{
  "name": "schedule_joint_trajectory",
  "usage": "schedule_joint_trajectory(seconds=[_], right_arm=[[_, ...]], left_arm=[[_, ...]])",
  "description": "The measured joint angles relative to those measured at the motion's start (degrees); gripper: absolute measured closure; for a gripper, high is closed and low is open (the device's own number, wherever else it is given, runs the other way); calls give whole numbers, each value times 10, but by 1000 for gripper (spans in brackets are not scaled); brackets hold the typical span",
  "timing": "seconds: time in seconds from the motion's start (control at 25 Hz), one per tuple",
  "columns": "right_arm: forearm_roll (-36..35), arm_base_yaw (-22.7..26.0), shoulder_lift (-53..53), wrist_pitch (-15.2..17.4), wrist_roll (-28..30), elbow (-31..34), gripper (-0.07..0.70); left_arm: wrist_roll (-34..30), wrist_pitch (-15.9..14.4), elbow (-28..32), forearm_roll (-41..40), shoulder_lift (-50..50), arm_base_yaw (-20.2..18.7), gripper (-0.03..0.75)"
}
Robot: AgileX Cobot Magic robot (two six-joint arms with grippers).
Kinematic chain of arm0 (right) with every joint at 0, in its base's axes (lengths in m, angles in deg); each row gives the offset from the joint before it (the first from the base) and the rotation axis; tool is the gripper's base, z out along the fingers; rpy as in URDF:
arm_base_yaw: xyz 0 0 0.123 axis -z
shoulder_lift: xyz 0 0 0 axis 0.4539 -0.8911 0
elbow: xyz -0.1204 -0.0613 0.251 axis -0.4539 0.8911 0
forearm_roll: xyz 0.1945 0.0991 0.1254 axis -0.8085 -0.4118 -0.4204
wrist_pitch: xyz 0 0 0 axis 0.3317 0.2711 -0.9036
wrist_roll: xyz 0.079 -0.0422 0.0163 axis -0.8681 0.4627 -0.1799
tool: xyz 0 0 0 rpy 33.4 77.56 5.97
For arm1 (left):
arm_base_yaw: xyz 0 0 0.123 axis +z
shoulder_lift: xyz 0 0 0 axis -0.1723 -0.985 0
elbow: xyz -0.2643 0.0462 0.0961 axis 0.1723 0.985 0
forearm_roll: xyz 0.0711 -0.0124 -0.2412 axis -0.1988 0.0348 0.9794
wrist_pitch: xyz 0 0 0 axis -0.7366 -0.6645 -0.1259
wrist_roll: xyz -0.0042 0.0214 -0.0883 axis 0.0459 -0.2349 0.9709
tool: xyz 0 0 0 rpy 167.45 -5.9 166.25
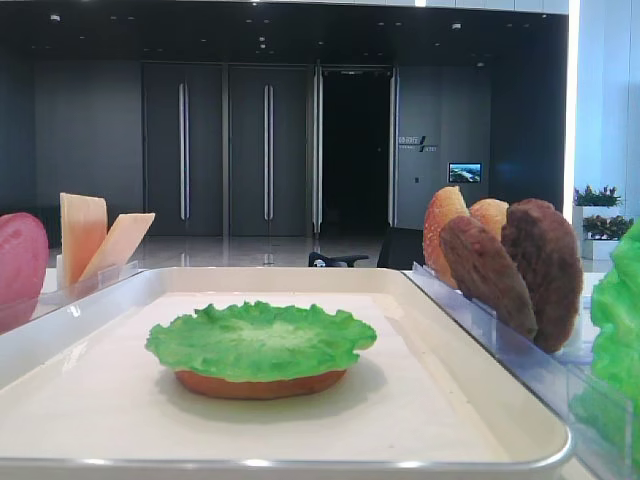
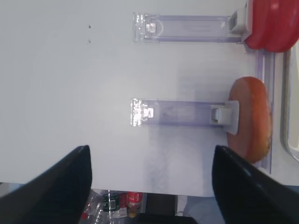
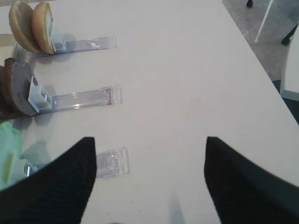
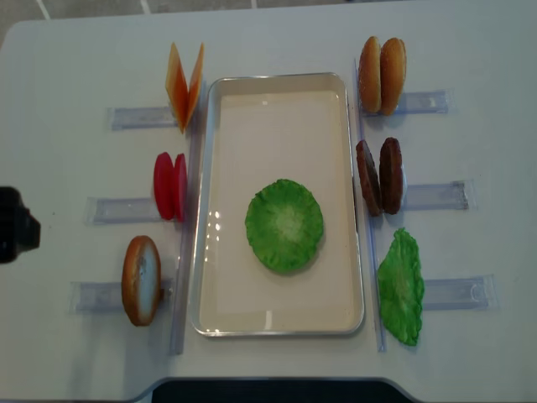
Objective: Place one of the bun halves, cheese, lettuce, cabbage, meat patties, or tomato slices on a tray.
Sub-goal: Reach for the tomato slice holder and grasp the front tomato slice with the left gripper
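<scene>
The cream tray (image 4: 214, 92) lies mid-table, also seen low as tray (image 1: 470, 330). On it sits a green lettuce (image 4: 284, 225) leaf over a flat brown bun base (image 1: 260, 383). Left of the tray stand cheese (image 4: 183, 84), tomato slices (image 4: 170, 185) and a bun half (image 4: 141, 280). To its right stand two bun halves (image 4: 382, 75), meat patties (image 4: 379, 176) and another lettuce leaf (image 4: 400, 287). My left gripper (image 2: 152, 158) is open and empty, left of the bun half (image 2: 250, 119). My right gripper (image 3: 150, 149) is open and empty over bare table.
Clear plastic holders (image 4: 436, 195) lie beside each food piece, one of them, a clear plastic holder (image 3: 112, 162), close to my right gripper's left finger. The table's edge (image 2: 154, 190) runs just under my left gripper, with bottles below it. A black part of my left arm (image 4: 13, 225) shows at the far left.
</scene>
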Motion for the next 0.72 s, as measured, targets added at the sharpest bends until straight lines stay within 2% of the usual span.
schedule_joint_trajectory(seconds=[0.36, 0.72], right_arm=[[0, 0, 0, 0, 0, 0, 136], [0, 0, 0, 0, 0, 0, 136]], left_arm=[[24, 6, -110, -23, -211, 0, 112], [29, 9, -221, -18, -331, 0, 115]])
